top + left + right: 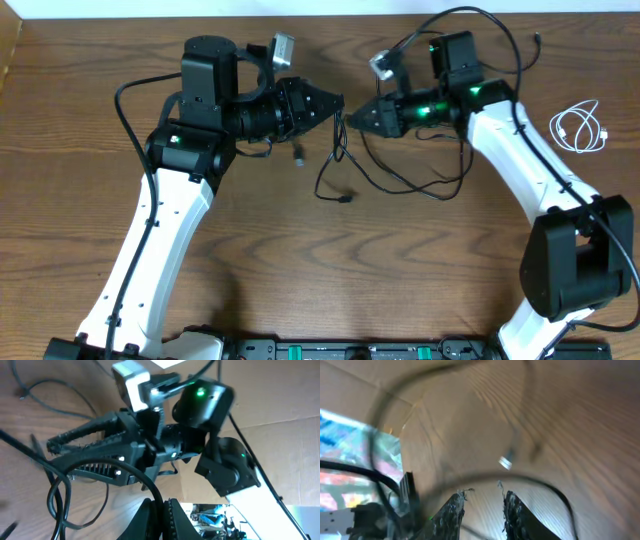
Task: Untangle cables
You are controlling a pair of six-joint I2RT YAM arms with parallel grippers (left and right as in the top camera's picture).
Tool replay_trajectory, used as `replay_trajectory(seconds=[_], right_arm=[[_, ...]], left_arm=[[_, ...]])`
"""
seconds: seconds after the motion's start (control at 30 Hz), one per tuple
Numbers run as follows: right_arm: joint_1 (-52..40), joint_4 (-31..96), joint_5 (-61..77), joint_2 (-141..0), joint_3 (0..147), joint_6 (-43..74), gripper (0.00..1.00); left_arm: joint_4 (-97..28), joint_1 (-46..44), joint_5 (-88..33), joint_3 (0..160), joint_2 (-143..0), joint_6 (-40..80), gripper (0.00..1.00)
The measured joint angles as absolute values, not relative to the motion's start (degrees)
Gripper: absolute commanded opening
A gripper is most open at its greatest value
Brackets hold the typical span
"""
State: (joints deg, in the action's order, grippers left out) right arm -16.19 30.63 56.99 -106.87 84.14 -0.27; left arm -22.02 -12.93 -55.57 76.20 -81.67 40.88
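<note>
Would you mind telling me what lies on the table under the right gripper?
Loops of the black cord lie on the wooden table below the right gripper. Any cord directly beneath the gripper's body is covered in the overhead view.

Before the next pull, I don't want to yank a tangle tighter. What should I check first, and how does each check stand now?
1. Left gripper shut on the black cord: ok, the cord runs in between its fingers.
2. Right gripper has a grip: not ok, its fingers stand apart and the cord crosses beyond their tips.
3. White cord clear of the black cord: ok, it lies coiled on its own.
4. Black cord free of knots: cannot tell, as loose loops hang and lie below the two grippers.
5. Right wrist view sharp enough to aim: not ok, blurred.
</note>
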Motion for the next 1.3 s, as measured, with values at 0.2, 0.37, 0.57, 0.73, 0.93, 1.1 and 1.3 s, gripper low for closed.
replay_trajectory(seconds=[0.2,0.37,0.57,0.73,0.93,1.1,1.3], right_arm=[[-17.76,29.04,58.81,-106.89,84.14,-0.49,0.26],[-17.76,30.09,60.01,-106.87,84.14,-1.04,0.29],[-17.76,32.8,62.85,-106.87,84.14,-5.69,0.29],[-17.76,32.82,63.64,-106.87,84.14,-7.33,0.29],[-17.76,32.82,63.88,-106.89,84.14,-8.27,0.29],[-18.06,32.75,63.42,-106.89,84.14,-8.69,0.24],[-19.22,32.75,61.84,-106.89,84.14,-8.69,0.28]], left_arm=[[-26.02,-12.93,-53.95,76.2,-81.67,40.91,0.07],[-26.41,-12.93,-52.4,76.2,-81.67,40.91,0.07],[-26.48,-12.93,-50.48,76.2,-81.67,42.48,0.07],[-26.48,-12.93,-49.78,76.2,-81.67,43.72,0.07],[-26.5,-12.93,-49.56,76.2,-81.67,46.81,0.07],[-26.5,-12.93,-49.58,76.2,-81.67,49.78,0.07],[-26.55,-12.93,-49.58,76.2,-81.67,51.72,0.07]])
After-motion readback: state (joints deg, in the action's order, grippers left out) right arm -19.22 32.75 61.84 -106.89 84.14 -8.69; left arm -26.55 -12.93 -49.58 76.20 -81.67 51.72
